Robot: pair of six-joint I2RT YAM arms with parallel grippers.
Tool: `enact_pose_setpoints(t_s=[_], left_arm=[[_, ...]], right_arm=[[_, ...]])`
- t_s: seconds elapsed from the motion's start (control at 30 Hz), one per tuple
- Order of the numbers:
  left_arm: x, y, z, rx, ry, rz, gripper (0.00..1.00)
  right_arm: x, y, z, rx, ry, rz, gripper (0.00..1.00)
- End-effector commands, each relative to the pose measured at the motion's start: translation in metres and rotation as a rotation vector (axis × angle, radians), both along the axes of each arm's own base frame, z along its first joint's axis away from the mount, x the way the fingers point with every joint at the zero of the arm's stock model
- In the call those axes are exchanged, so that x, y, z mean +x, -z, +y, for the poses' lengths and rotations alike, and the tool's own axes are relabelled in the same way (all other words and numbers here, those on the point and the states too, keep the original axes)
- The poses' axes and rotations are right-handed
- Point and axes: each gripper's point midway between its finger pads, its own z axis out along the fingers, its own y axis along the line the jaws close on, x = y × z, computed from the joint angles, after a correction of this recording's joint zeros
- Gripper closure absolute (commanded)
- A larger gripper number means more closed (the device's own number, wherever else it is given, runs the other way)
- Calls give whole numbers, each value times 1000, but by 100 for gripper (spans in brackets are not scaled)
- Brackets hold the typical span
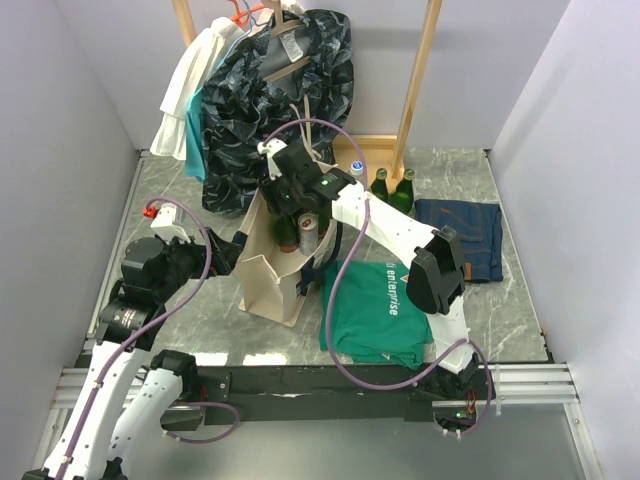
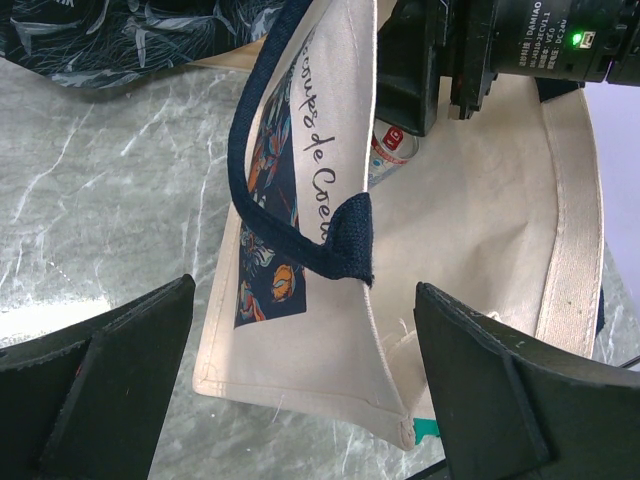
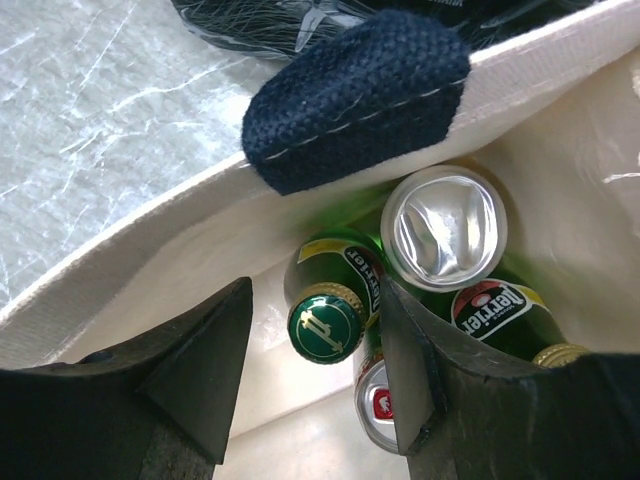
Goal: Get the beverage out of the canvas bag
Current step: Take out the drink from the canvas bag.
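In the middle of the table the canvas bag [image 1: 262,285] [image 1: 297,222] stands with its mouth open, and the right gripper reaches down into it from above. The right wrist view shows a green bottle [image 3: 330,270] inside, a silver-topped can [image 3: 445,225] just to its right, a second green bottle [image 3: 495,312] further right, and a red-and-white can [image 3: 377,402] lower down. The right gripper's jaws stand apart on either side of the first bottle's cap, with a sliver of gap on each side, so nothing is pinched yet. The left gripper [image 2: 300,300] hangs wide apart just off the bag's near left corner and touches nothing.

The step in hand looks like seizing that bottle by the neck. The fingers should sink a little below the cap so they grip the neck, not the rim. They should stay centred so the right finger does not nudge the can. The lift should go straight up, clear of the navy strap [image 3: 355,95] overhanging the mouth. The soft bag could rise with the bottle, so the left gripper might steady its wall.
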Motion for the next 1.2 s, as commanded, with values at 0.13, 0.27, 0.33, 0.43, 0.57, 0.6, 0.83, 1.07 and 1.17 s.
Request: enact_pose_setpoints(t_s=[0.13, 0.27, 0.33, 0.43, 0.57, 0.6, 0.83, 1.07, 1.17], left_arm=[[4, -8, -1, -14, -6, -29, 3], [4, -8, -1, -15, -7, -27, 4], [4, -8, -1, -14, -5, -26, 4], [4, -7, -1, -15, -5, -24, 3], [5, -7, -1, -15, -9, -22, 4], [5, -6, -1, -13, -7, -18, 4], [4, -7, -1, -16, -7, -23, 4], [4, -7, -1, -16, -6, -22, 4], [4, -6, -1, -15, -4, -21, 4]], right_arm=[[4, -14, -8, 17, 28, -33, 39], [4, -16, -8, 21, 32, -35, 39], [4, -14, -7, 23, 27, -35, 39], [3, -15, -5, 27, 21, -33, 40], [2, -16, -3, 38, 16, -21, 41], [1, -13, -4, 37, 14, -15, 41], [0, -11, -3, 31, 7, -13, 54], [-1, -9, -4, 28, 8, -7, 61], [-1, -10, -3, 28, 7, -7, 76]])
